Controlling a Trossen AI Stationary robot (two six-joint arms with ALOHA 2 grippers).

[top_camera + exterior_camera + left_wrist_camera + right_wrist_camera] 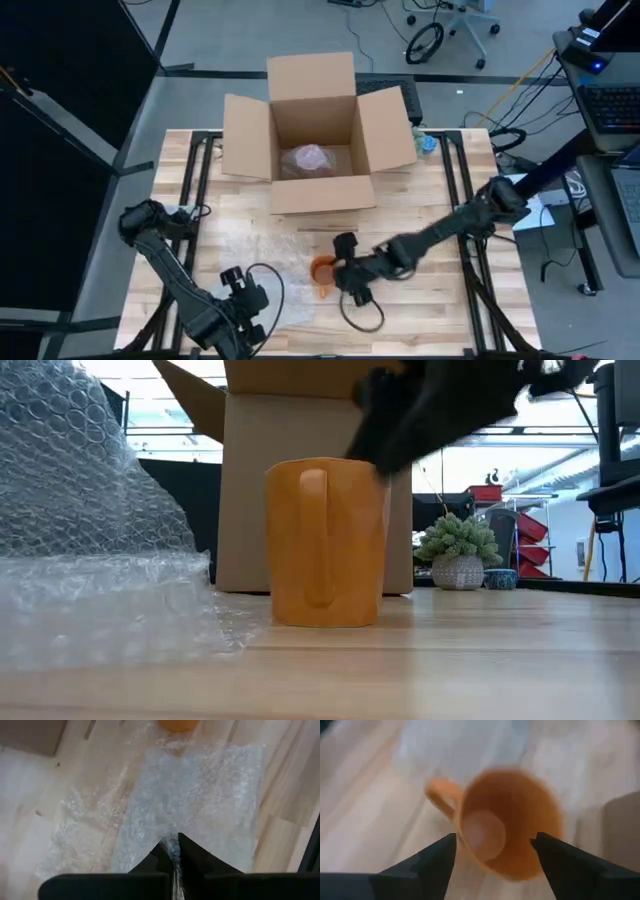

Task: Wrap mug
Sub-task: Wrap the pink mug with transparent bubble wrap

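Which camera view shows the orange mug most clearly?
The low view: the mug stands upright at its centre, handle facing the camera, sharp and nearly whole. The right wrist view looks down into it between the open right gripper, but blurred. The high view shows it small; the left wrist view only an edge.

Grey floor, office chair

Even overhead light; motion blur on orange mug; bright, washed-out windows behind

no readable text, no labels, no brands, no numbers, no signs
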